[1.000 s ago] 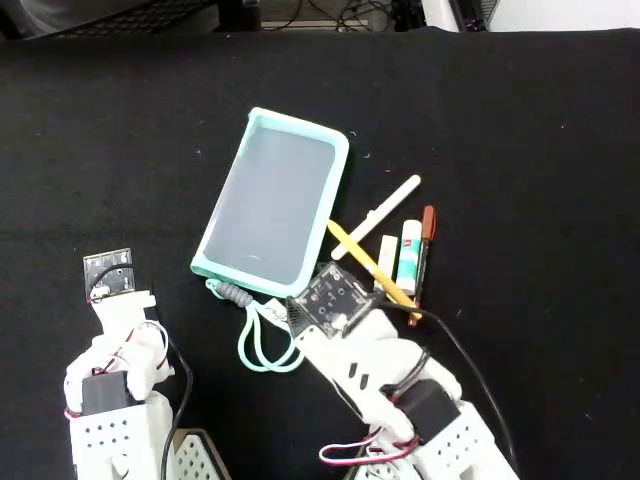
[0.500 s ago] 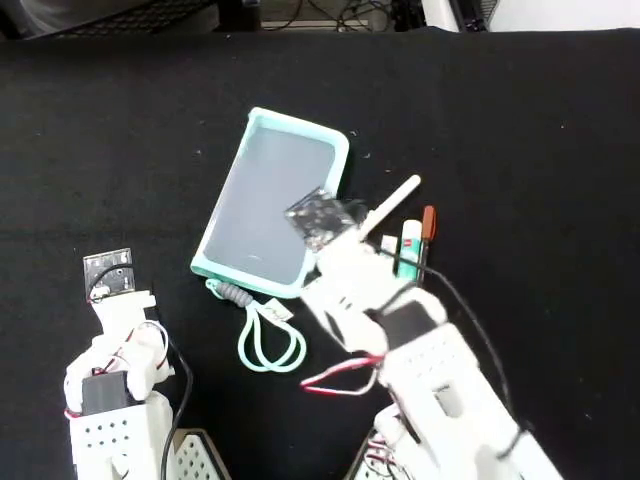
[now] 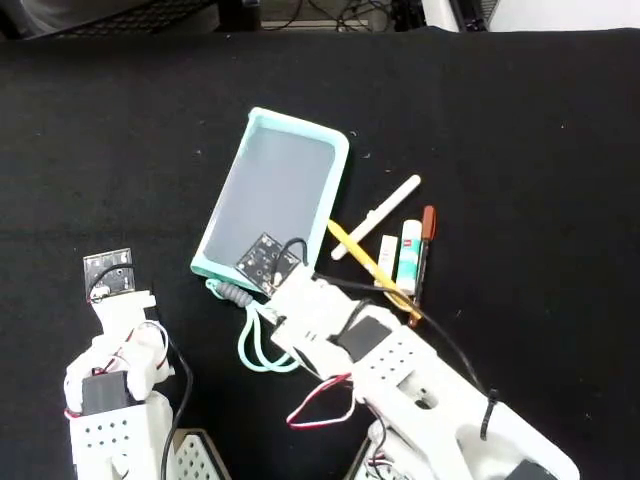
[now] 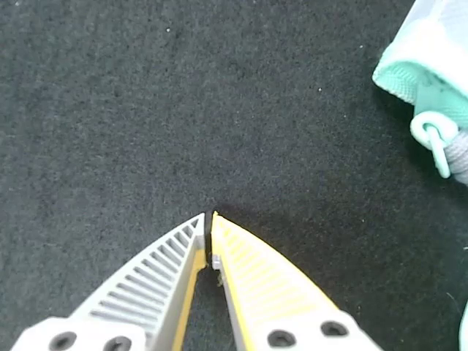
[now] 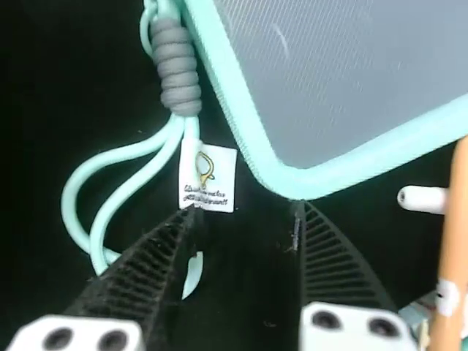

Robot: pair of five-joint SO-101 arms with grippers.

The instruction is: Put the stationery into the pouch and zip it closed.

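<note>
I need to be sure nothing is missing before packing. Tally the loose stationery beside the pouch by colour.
White: 2 (long pen, short stick)
Yellow: 1 (pencil)
White and green: 1 (tube)
Red-brown: 1 (capped pen)
Total: 5

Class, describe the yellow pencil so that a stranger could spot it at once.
Find the mint-green mesh pouch on the black cloth table. Beside its long edge lies loose stationery. The slim yellow pencil lies diagonally, crossing the white plastic pen, and alone there is yellow.
</note>
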